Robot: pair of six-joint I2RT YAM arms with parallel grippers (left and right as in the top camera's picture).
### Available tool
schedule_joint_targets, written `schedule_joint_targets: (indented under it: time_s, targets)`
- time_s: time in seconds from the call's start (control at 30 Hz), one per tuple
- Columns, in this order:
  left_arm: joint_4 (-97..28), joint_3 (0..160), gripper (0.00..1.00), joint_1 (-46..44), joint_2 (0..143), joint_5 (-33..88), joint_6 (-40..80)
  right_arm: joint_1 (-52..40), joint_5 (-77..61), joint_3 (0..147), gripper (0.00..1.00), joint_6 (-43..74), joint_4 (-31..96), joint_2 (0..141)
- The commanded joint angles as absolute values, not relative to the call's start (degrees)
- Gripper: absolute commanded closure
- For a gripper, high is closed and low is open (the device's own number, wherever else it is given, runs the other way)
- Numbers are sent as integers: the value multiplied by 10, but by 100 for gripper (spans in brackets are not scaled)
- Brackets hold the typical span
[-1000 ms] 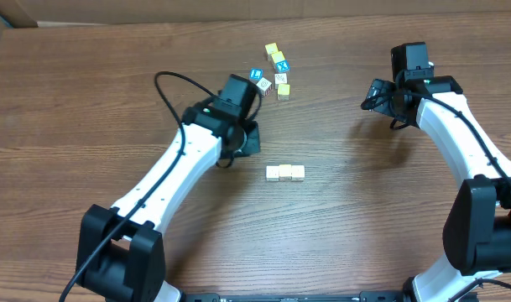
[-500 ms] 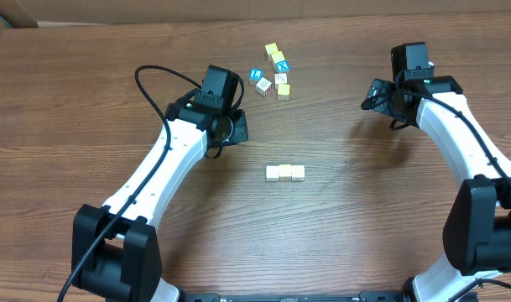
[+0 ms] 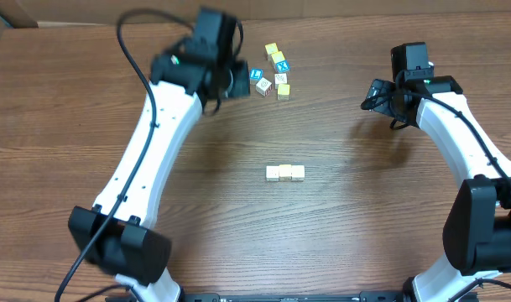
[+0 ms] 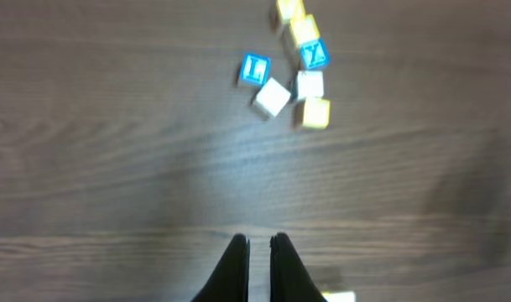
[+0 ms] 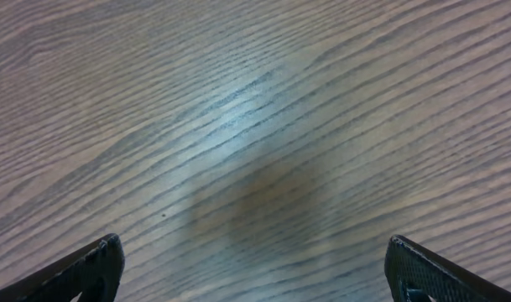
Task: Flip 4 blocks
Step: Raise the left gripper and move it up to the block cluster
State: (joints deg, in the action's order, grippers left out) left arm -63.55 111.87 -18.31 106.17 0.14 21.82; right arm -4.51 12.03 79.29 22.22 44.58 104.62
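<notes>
While the left gripper (image 4: 258,249) hangs pressed together and empty above the brown wooden worktop (image 3: 87,126), the small wooden alphabet blocks (image 4: 273,96) lie clustered ahead of it, the blue-faced cube (image 4: 254,70) leftmost; the right gripper (image 5: 253,252) is spread wide over bare wood

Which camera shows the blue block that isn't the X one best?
The left wrist view. The blue block is largest there, its white letter showing, though blurred, next to a white block. Overhead shows it tiny, close beside the left arm. The right wrist view shows only the table.
</notes>
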Motion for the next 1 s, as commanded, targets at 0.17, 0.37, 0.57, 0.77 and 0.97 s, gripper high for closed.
schedule_joint_targets:
  time_s: [0.17, 0.37, 0.57, 0.77, 0.97]
  targets:
    - [-756, 1376, 96, -171, 1214, -6, 192, -44, 126, 805, 0, 220, 442, 1030]
    - [-721, 1377, 96, -172, 1272, -11, 192, -44, 126, 805, 0, 220, 442, 1030]
    - [-668, 1377, 86, -171, 1319, -11, 192, -44, 126, 805, 0, 220, 442, 1030]
    - [-633, 1376, 59, -172, 1346, -15, 192, -44, 126, 805, 0, 220, 442, 1030]
    - [-623, 1376, 37, -171, 1365, -29, 192, -44, 126, 805, 0, 220, 442, 1030]
